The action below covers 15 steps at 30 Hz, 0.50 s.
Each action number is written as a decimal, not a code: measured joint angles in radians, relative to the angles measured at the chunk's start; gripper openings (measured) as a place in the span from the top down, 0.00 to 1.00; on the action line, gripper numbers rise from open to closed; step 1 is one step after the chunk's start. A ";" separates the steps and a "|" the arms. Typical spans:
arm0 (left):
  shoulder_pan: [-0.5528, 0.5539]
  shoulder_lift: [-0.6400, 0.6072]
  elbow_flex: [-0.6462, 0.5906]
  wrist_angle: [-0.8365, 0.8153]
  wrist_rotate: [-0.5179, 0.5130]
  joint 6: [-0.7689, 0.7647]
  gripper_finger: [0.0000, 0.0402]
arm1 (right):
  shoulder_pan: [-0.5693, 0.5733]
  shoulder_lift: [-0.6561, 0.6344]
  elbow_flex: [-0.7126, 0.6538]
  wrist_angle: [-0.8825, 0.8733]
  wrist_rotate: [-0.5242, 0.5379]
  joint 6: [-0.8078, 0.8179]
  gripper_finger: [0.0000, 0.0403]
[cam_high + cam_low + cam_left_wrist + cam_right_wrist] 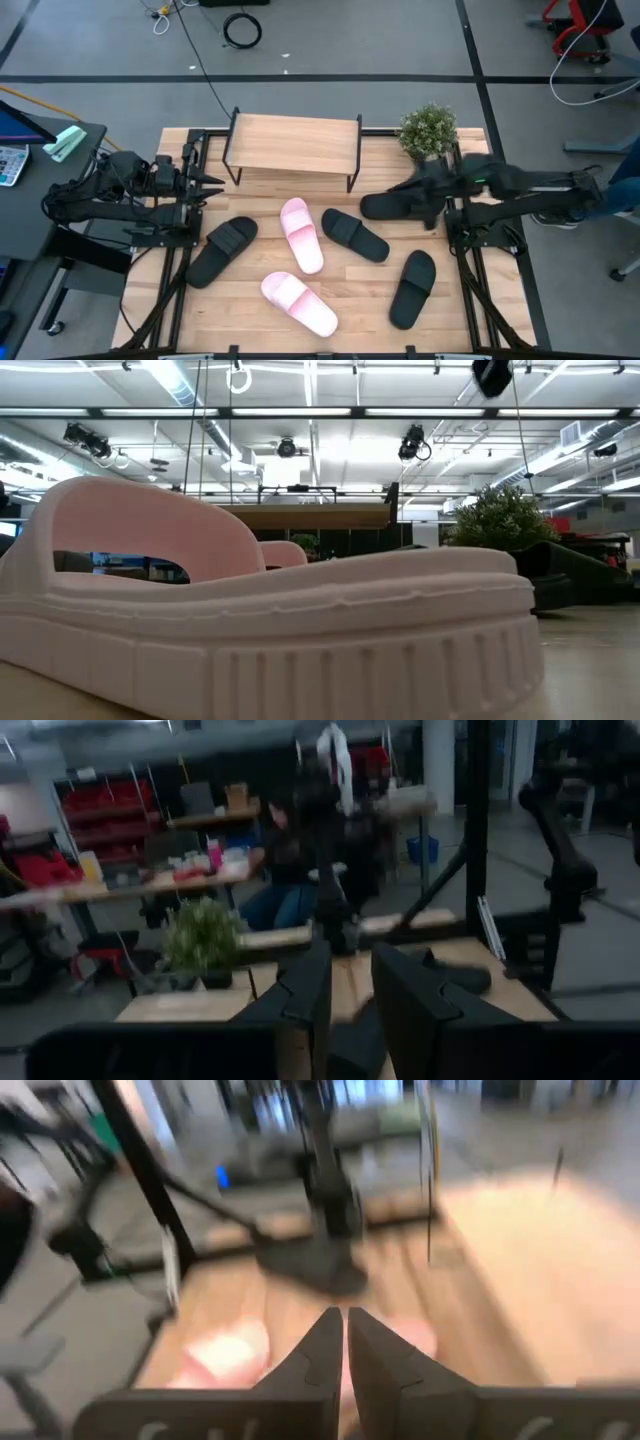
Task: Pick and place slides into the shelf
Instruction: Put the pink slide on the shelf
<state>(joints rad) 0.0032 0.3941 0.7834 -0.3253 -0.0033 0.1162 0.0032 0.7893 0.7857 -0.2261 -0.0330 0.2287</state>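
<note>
From above, the shelf [294, 143] stands at the far middle of the tabletop [470, 330], a plant [428, 130] to its right. Two pink slides [301, 234] [298, 303] and three black slides [222, 251] [354, 235] [413, 288] lie loose on the near half. The right claw [428, 207] is empty above a fourth black slide [390, 205] at the right. The left claw [212, 184] hovers at the left, fingers parted narrowly, holding nothing.

The low view is filled by a pink slide [270, 630], the shelf [310, 515] behind.

In the left wrist view the fingers [300, 995] stand slightly apart.

In the right wrist view the fingers [320, 1355] nearly touch.
</note>
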 joint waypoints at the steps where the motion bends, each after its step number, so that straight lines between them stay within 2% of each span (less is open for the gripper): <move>1: 0.000 0.005 0.000 0.044 0.000 0.000 0.79 | 0.000 0.041 -0.002 -0.007 0.000 0.024 0.93; 5: 0.000 0.029 0.002 0.207 -0.001 0.000 0.79 | 0.000 0.199 -0.002 0.000 -0.074 0.064 0.93; 8: 0.000 0.040 0.002 0.258 0.000 0.001 0.80 | 0.022 0.318 -0.002 0.060 -0.153 0.055 0.93; 12: 0.000 0.058 0.002 0.223 0.000 -0.010 0.82 | 0.097 0.477 -0.002 0.212 -0.246 -0.100 0.93; 15: 0.000 0.080 0.001 0.214 0.000 -0.025 0.82 | 0.133 0.582 -0.002 0.317 -0.208 -0.211 0.93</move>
<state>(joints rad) 0.0032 0.4740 0.7847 -0.1115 -0.0037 0.0908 0.1363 1.3713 0.7841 0.0913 -0.2408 0.0182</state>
